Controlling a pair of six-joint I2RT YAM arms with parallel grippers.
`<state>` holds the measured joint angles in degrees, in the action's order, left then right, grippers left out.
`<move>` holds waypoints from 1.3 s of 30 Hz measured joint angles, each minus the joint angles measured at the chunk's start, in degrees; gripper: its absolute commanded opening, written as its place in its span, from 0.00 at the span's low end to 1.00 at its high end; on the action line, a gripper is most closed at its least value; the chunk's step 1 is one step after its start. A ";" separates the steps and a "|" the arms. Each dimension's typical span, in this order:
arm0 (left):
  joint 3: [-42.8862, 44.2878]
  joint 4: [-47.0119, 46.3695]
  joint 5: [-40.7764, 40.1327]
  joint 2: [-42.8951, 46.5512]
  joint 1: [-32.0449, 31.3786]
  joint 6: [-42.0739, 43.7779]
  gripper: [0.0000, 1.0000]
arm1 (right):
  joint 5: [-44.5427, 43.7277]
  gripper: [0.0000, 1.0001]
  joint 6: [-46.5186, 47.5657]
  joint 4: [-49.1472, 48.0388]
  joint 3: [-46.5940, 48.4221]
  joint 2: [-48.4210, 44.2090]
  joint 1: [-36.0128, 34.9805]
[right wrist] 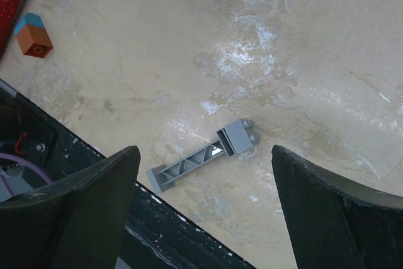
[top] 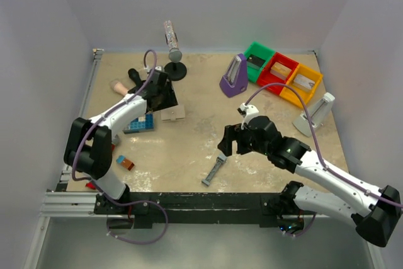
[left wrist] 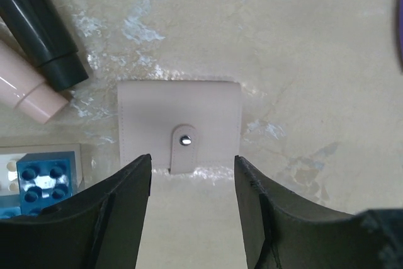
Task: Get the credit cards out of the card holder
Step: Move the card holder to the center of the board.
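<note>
Lying flat, card holder point(left wrist: 180, 114) closed, snap tab point(left wrist: 183, 148) toward left gripper point(left wrist: 192, 163), jaws wide, empty.

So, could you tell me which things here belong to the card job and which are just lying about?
Job: card holder, snapped shut, no cards in view; left claw, open, aimed at it.
Lying about: blue brick, grey bar, black tube, pink tube, orange block, coloured bins.
</note>
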<state>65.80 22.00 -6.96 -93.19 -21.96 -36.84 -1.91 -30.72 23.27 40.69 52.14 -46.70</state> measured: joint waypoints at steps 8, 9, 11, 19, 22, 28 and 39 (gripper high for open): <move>7.82 1.57 -2.34 -11.78 3.39 0.31 0.54 | 0.09 0.90 -0.85 0.76 0.00 -2.45 0.00; 8.72 1.73 -2.49 -12.57 3.67 0.48 0.52 | 0.09 0.90 -1.03 0.92 0.00 -2.82 0.00; 11.93 2.67 -3.10 -14.64 4.26 0.90 0.51 | 0.15 0.89 -1.53 1.09 -0.07 -3.52 0.00; 19.39 5.60 -5.42 -20.04 4.42 2.43 0.41 | 1.11 0.89 -2.78 1.62 -1.90 -3.78 0.00; 19.37 8.09 -5.73 -21.11 4.42 2.43 0.39 | 1.42 0.89 -2.95 1.62 -2.19 -3.78 0.00; 17.77 9.97 -6.05 -21.68 4.42 2.40 0.35 | 1.73 0.89 -3.23 1.53 -2.29 -3.67 0.00; 10.01 8.26 -5.92 -17.33 2.58 1.81 0.24 | 2.97 0.89 -4.72 0.90 -4.68 -4.28 0.00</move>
<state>75.81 30.26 -12.88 -110.52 -19.38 -35.03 1.06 -35.44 24.16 36.01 47.86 -46.70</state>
